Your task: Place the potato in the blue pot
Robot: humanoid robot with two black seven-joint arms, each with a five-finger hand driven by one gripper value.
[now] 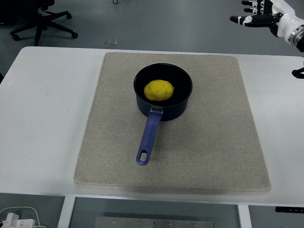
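Observation:
A yellow potato (158, 90) lies inside the blue pot (183, 105), which stands on the grey mat (209, 142) with its blue handle (147, 137) pointing toward the near edge. My right hand (256, 13) is high at the top right corner, far from the pot, fingers spread and holding nothing. The left arm does not show.
The grey mat covers the middle of the white table (42, 118). A black office chair (42, 21) stands on the floor beyond the table at the top left. A white plug and cable (14, 218) sit below the table's near left edge.

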